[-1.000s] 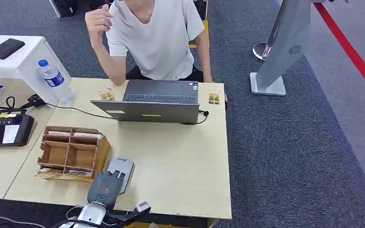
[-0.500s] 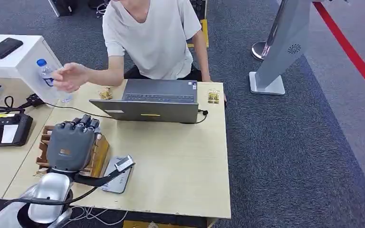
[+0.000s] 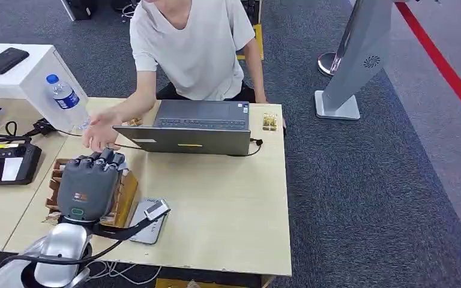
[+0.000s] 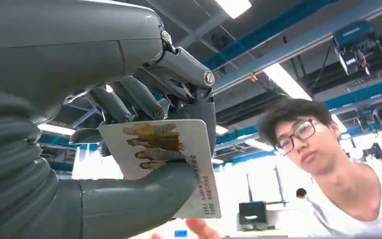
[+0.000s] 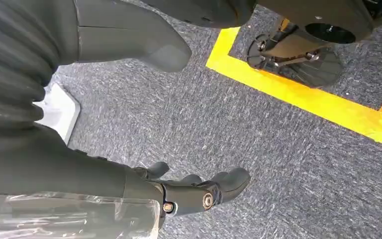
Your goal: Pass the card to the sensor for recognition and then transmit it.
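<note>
The card [image 4: 166, 159] is pinched between the thumb and the darker fingers of the left robot hand [image 3: 87, 186], which is raised above the wooden organizer [image 3: 125, 193] on the counter [image 3: 228, 204], just beside the grey sensor [image 3: 150, 221] and beyond it, toward the person's outstretched hand [image 3: 101, 132]. The handover step is judged to be in hand: the card would next need to be carried on to that hand and let go once gripped. The right robot hand [image 5: 199, 191] hangs above the carpet, fingers loosely curled around nothing.
</note>
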Available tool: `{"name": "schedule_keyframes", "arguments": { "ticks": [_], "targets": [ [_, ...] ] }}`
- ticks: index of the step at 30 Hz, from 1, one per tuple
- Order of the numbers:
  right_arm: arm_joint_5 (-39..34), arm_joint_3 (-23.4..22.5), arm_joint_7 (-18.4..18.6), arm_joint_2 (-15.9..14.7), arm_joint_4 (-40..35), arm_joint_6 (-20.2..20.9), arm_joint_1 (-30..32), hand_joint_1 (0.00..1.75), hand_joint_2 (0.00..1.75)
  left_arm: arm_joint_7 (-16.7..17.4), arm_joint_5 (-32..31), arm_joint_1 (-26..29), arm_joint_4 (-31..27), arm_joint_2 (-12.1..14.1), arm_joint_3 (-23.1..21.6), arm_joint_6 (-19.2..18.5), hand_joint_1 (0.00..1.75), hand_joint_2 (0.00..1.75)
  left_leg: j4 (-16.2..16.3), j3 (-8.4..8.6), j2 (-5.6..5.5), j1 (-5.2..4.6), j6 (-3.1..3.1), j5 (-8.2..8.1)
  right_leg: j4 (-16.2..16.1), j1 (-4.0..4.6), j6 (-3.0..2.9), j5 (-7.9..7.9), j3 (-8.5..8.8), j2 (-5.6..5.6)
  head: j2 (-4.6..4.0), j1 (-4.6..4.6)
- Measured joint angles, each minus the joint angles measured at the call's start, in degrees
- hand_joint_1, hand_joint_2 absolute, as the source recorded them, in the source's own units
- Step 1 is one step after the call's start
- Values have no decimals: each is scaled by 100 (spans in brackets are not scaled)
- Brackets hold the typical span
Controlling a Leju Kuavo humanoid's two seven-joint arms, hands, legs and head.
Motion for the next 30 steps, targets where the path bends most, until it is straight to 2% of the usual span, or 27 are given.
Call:
{"name": "schedule_keyframes", "arguments": {
  "ticks": [5,12,17,30],
  "targets": [
    [0,0,0,0,0,-9,1,0,175,-46,2,284,144,2,206,-33,175,175,0,-2,0,0,0,0,0,0,0,0,-2,0,0,0],
    [0,-2,0,0,7,-50,4,0,175,-330,2,794,378,-2,1065,-26,175,175,0,-1,2,1,0,0,0,1,0,0,-4,2,0,0],
    [0,-2,0,0,9,-66,2,0,175,-474,2,939,417,-20,1451,-31,175,175,0,-3,0,0,0,0,0,0,0,0,-3,1,0,0],
    [0,-2,0,0,24,-66,2,0,175,-494,2,1011,452,-63,1672,-31,175,175,0,-4,0,0,0,0,0,0,0,0,-4,0,0,0]
  ]
}}
